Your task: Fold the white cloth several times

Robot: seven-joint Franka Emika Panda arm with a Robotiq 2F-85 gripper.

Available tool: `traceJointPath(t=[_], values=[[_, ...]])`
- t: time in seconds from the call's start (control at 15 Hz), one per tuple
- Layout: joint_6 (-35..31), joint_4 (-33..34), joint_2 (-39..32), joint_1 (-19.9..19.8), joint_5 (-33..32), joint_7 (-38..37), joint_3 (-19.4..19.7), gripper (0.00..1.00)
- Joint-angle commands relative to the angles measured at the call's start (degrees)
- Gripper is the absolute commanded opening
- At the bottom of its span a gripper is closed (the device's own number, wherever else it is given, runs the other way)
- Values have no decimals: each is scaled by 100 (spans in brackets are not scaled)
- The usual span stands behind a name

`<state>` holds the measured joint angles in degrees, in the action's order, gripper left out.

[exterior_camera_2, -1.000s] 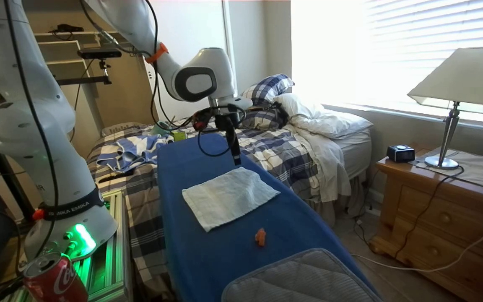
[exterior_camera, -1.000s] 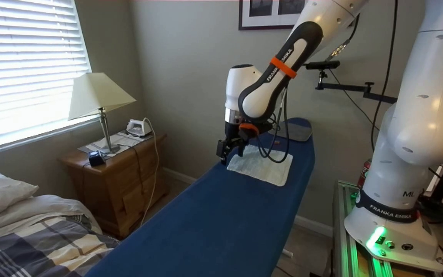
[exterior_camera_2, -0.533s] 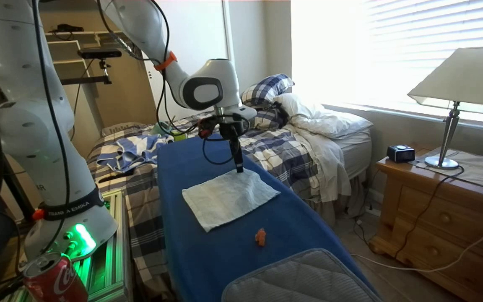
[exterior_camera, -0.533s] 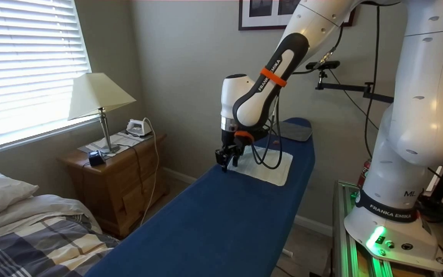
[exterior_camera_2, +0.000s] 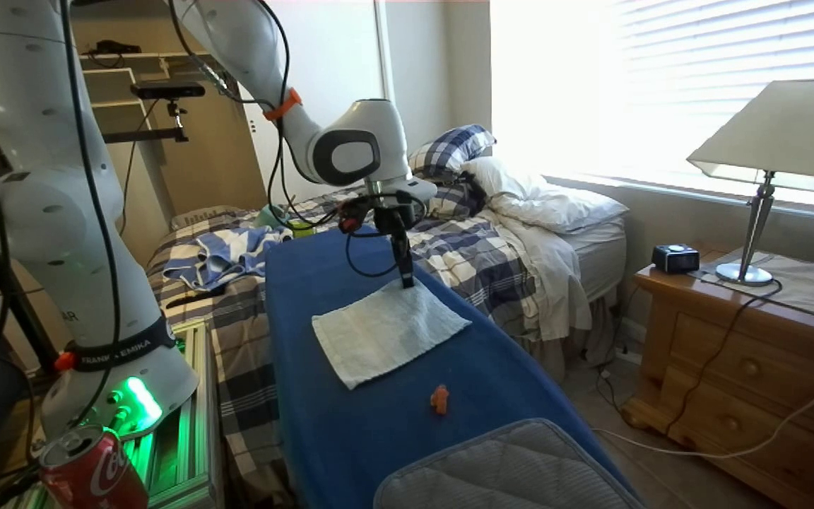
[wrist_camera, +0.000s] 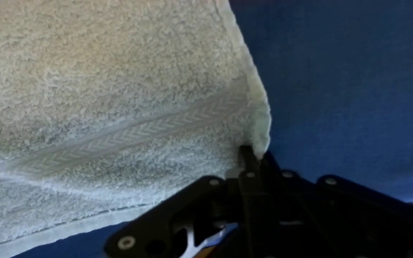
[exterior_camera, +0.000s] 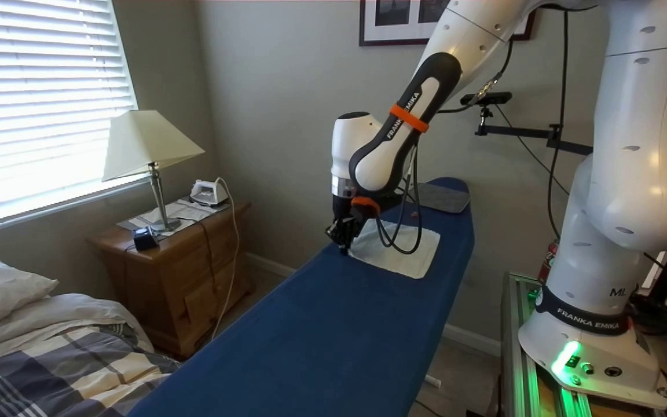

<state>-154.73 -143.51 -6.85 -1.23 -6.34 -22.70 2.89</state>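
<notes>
Cloth (wrist_camera: 120, 79), white and nubby in the wrist view, lies mostly flat on the blue bench (exterior_camera: 310, 336). The tool (wrist_camera: 259, 157) is narrowed tight, pinching one corner near the bench's edge. In an exterior view, a small orange object (exterior_camera_2: 439, 400) lies between the cloth and a grey quilted pad (exterior_camera_2: 506, 466).

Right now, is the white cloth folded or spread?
Spread: both exterior views show the white cloth mostly flat on the ironing board; the wrist view, the gripper pinching its edge.

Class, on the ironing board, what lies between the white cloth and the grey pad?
A small orange object lies between the cloth and the pad, as an exterior view shows.
</notes>
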Motion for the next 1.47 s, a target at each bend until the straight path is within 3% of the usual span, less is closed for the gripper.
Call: traceJointPath(t=[0.0, 0.53, 1.0, 1.4], values=[[-34, 37, 16, 160, -388, -372, 158, 2], [263, -370, 756, 122, -1342, -1140, 299, 2], [476, -877, 1419, -249, -1478, -1101, 188, 2], [495, -1256, 1803, -854, -1640, -877, 250, 2]])
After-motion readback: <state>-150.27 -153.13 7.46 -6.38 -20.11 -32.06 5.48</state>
